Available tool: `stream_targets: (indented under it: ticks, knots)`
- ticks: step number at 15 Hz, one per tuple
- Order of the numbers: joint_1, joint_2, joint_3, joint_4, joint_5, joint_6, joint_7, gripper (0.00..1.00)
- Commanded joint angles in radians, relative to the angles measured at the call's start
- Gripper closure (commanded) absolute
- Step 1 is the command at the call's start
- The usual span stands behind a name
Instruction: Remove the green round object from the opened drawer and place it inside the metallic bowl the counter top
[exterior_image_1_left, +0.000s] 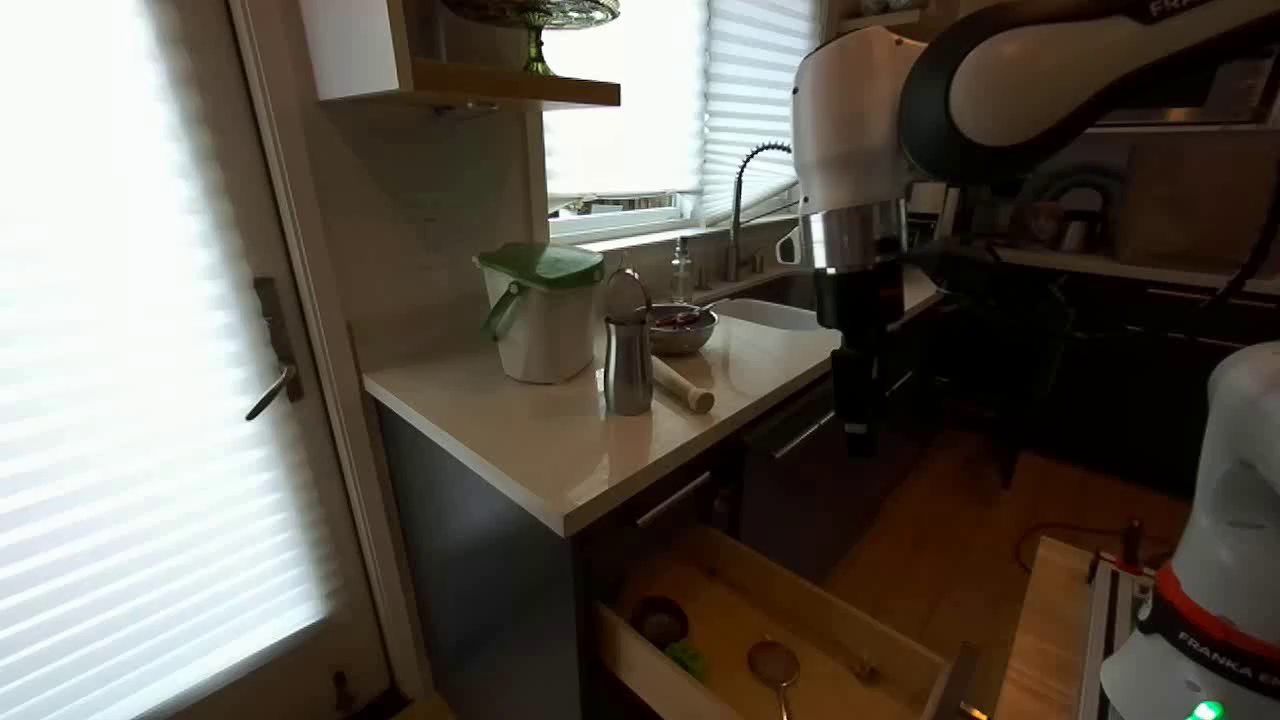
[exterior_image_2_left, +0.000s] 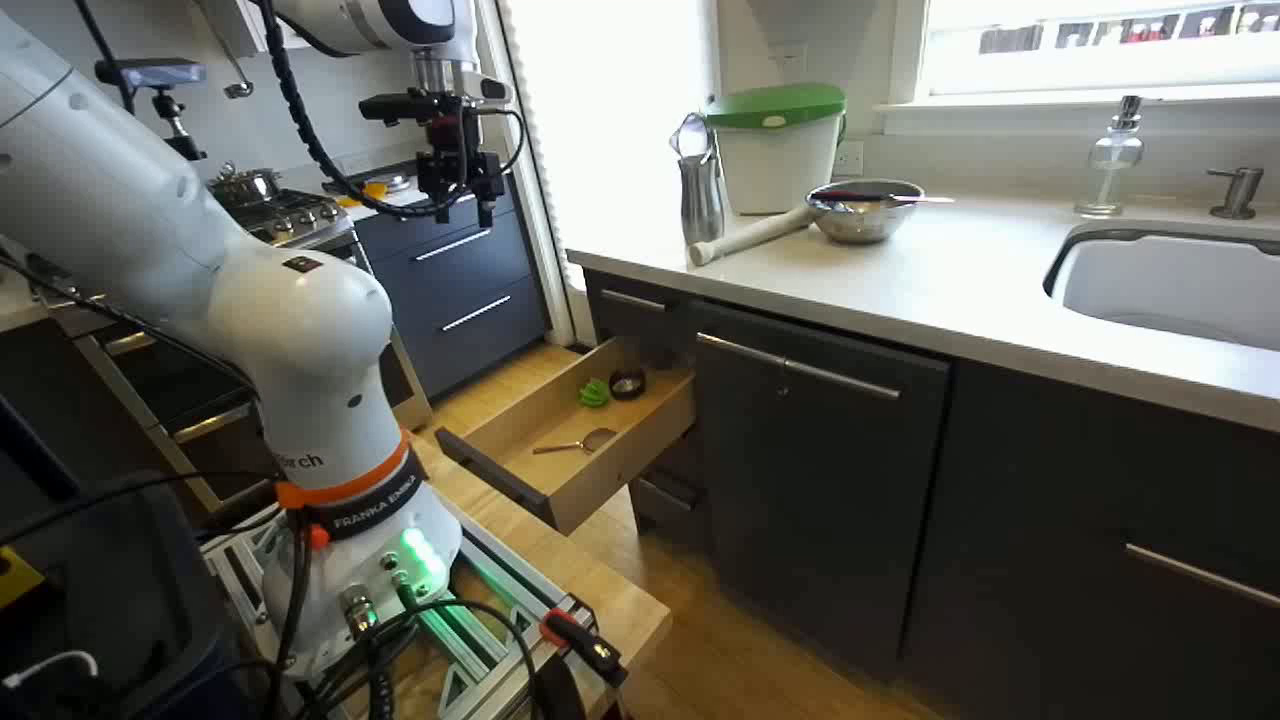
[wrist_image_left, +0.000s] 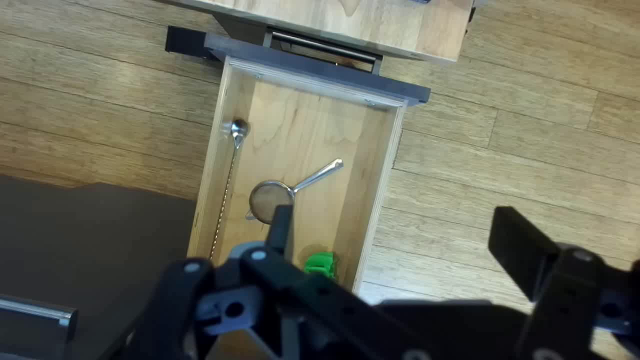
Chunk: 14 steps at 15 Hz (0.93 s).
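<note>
Your claw hangs released, higher than the open drawer, its fingers spread well apart. The green round thing lies lower than the claw, inside that drawer; in the wrist view you see it in the gap between the two fingers. Just beside it, also lower than your claw, sits a small dark bowl. A strainer and a long spoon with a twisted stem lie in the drawer as well, beneath the claw's level. To one side of the claw, apart from it, you have the counter top. There, well away from your claw, you find an upright steel cup, a wooden stick lying down and, just beside the stick's end, the metal bowl, a slim utensil of unclear kind across its rim. Farther from your claw come a white bin with a green lid, then the sink and a soap bottle near it.
</note>
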Motion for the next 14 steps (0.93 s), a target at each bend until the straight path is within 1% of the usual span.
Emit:
stream_targets:
  ticks: [1, 6, 8, 9, 11, 12, 14]
  knots:
    - [0.002, 0.001, -0.001, 0.001, -0.001, -0.001, 0.001, 0.0]
    - [0.002, 0.001, -0.001, 0.001, -0.001, -0.001, 0.001, 0.0]
    - [-0.012, 0.029, 0.003, 0.0, -0.001, 0.019, 0.039, 0.0]
    - [-0.024, 0.053, 0.009, -0.006, -0.002, 0.046, 0.071, 0.0]
    - [-0.048, 0.1, 0.019, -0.034, -0.027, 0.138, 0.135, 0.0]
    - [-0.07, 0.136, 0.036, -0.061, -0.07, 0.215, 0.194, 0.0]
    - [-0.093, 0.214, 0.046, -0.092, -0.122, 0.334, 0.286, 0.0]
